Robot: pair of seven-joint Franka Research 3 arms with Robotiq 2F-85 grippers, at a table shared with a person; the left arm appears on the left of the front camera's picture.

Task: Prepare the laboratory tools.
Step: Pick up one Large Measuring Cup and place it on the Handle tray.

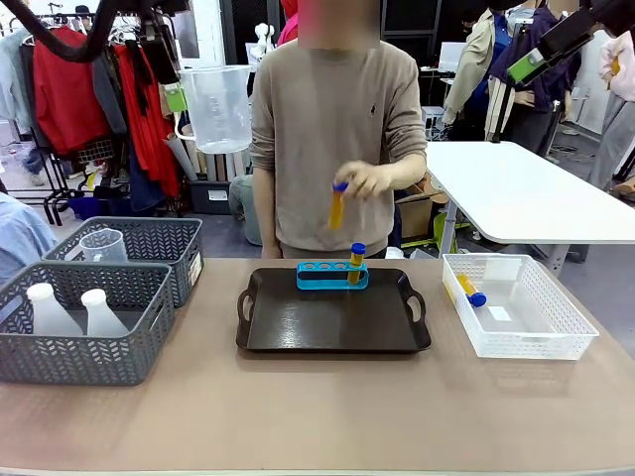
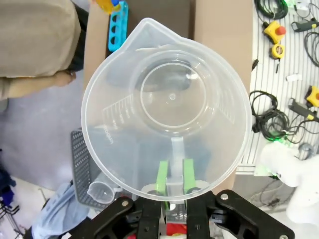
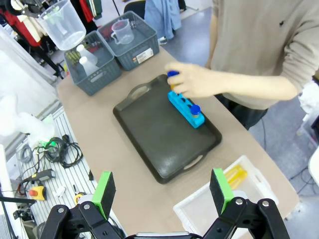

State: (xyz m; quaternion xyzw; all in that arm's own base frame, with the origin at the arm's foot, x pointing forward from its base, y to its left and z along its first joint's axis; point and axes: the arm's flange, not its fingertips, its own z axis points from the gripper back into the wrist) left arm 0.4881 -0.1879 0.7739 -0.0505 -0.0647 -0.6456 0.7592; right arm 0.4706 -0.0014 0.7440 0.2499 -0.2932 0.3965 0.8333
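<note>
**Left pincer**: closed on the handle of the big beaker and raised high, with the beaker's mouth facing the wrist. Beneath it lay a grey basket holding a small beaker. The blue rack lay beyond the big beaker's spout.

**Right pincer**: jaws wide apart with nothing between them, high above the table. Just below it stood the white basket, with tubes lying in it. Farther out lay the black tray, which bore the rack. One tube stood upright in the rack's end hole. A person's hand held another tube above the rack. Farthest from this pincer were two grey baskets, one of them containing two flasks.
</note>
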